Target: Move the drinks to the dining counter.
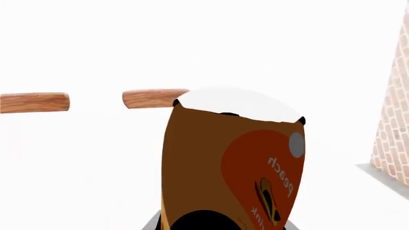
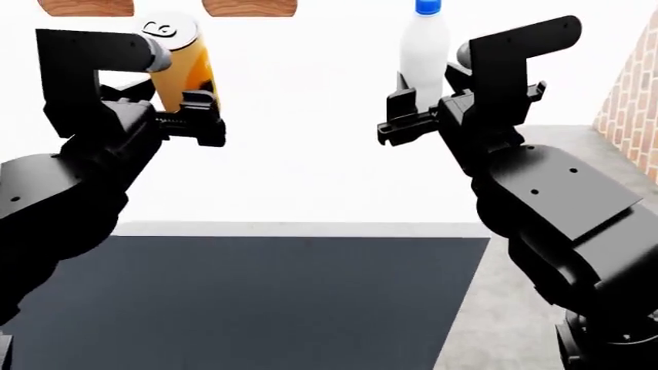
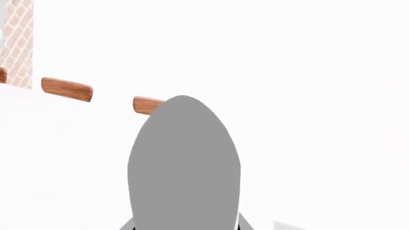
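Observation:
In the head view my left gripper is shut on a tall orange can with a silver top, which leans slightly over the white top of the dining counter. The can fills the left wrist view, its peach label facing the camera. My right gripper is shut on a white plastic bottle with a blue cap, held upright over the same white top. In the right wrist view the bottle shows as a grey rounded shape. The counter's dark grey front panel lies below both arms.
Two brown wooden pieces show beyond the counter's far edge. A brick wall stands at the right, with grey floor beside the counter's right end.

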Motion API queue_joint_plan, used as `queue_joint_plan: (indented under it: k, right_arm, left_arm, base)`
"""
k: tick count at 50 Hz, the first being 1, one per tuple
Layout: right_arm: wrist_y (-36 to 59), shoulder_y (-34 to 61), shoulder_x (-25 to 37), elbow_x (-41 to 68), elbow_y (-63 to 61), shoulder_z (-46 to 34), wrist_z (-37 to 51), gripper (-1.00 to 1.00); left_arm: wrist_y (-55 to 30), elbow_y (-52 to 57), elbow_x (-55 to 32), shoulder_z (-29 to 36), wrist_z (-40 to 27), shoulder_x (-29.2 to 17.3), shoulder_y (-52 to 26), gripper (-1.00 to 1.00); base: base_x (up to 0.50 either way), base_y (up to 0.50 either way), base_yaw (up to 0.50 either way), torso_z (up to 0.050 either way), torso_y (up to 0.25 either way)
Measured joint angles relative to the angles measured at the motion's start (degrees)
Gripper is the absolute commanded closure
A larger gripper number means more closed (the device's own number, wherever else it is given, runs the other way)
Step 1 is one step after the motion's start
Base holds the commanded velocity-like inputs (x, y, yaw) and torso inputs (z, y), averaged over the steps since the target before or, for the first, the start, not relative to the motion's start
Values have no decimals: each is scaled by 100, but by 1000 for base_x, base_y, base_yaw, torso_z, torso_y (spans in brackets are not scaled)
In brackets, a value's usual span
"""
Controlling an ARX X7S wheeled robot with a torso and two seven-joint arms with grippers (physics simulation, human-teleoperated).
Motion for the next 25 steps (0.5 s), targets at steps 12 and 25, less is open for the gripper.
queue_joint_plan:
  k: [12,25]
  right_arm:
    - [-94,-61,0,-13,90,-62,-69,100]
    - [-156,-131,17,4,92,-90,-103,100]
  left_arm:
    - [300,-591,240,142,668,-7,-25,100]
    - [603,-983,530,450,1382,-16,118,100]
  base:
    - [0,0,0,1,1]
    - [0,0,0,0,1]
